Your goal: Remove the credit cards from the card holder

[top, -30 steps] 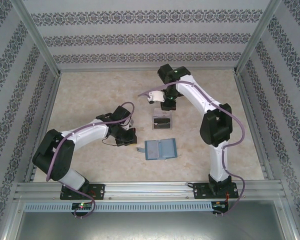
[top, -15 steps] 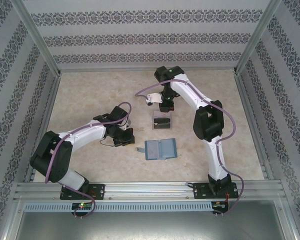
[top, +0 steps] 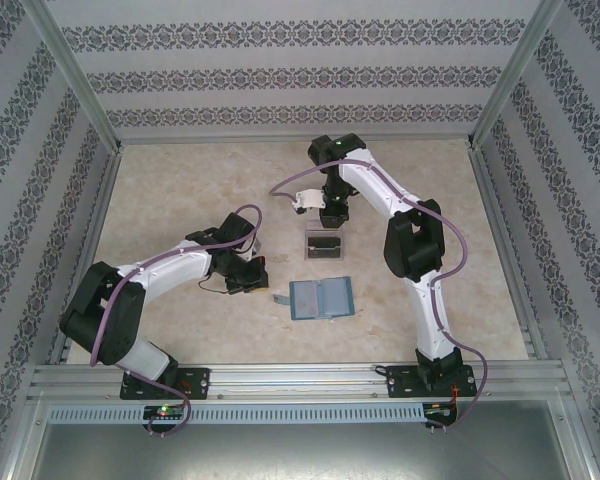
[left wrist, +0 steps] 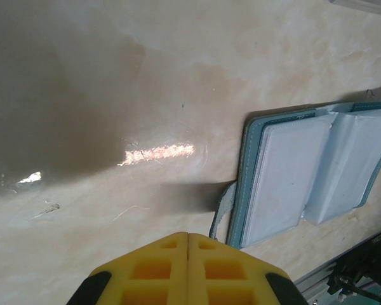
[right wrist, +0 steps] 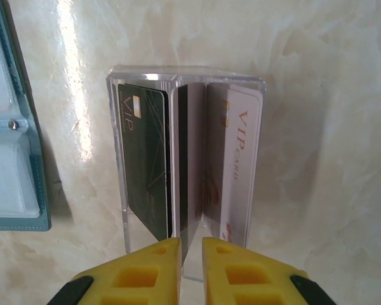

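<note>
Nearly done, it seems: three cards (right wrist: 235, 159) stand in the tray (right wrist: 190, 71), just beyond the open holder (top: 320, 298), whose pockets look empty. Right pincer (right wrist: 190, 248) stands narrowly apart over the middle card; left pincer (left wrist: 188, 251) together, left of the holder.

Right wrist view: the dark credit card (right wrist: 146, 165) in the clear tray (right wrist: 117, 146) reads "VIP" in gold. The letters run along the card's length, next to a small gold chip patch. The pale credit card (right wrist: 238, 159) beside it reads "VIP CARD" in reddish-gold, running the same way. Red script near that card's lower end is too small to read.
</note>
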You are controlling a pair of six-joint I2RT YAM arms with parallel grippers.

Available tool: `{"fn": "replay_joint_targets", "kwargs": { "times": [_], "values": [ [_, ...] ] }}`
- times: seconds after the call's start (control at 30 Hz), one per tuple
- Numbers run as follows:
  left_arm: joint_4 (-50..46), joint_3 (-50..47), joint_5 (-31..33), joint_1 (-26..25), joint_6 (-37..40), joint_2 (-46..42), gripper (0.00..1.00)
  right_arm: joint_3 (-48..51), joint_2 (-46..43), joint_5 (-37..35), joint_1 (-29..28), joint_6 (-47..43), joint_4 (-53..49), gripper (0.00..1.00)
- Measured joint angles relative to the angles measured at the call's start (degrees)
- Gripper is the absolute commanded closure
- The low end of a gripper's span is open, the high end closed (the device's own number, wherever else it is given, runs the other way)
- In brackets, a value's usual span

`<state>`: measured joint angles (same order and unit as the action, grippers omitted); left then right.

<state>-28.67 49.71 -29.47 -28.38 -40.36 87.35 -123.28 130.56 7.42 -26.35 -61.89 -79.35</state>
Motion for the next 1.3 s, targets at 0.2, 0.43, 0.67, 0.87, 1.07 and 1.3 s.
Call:
{"fn": "replay_joint_targets", "kwargs": {
  "times": [0.2,0.43,0.67,0.87,1.07,1.3],
  "values": [
    [0.7,0.0,-0.4,0.0,0.0,0.0,0.96,2.1,-1.8,-1.2,0.0,0.9,3.2,0.81],
    [1.3,0.3,-1.2,0.0,0.0,0.3,0.96,9.8,-7.5,-1.2,-0.5,2.5,8.8,0.58],
    [1.3,0.8,-1.6,0.0,0.0,0.3,0.96,14.5,-8.2,-1.2,-1.3,3.7,13.4,0.4],
    [1.3,0.8,-1.6,0.0,-0.2,0.3,0.96,14.7,-8.0,-1.6,-1.4,3.7,16.0,0.4],
    [1.3,0.8,-1.6,0.0,-0.2,0.3,0.96,14.7,-6.4,-2.3,-1.4,3.7,17.7,0.39],
    [1.3,0.8,-1.6,0.0,-0.2,0.3,0.96,14.0,-5.5,-4.3,-1.1,4.6,19.6,0.39]
  ]
}}
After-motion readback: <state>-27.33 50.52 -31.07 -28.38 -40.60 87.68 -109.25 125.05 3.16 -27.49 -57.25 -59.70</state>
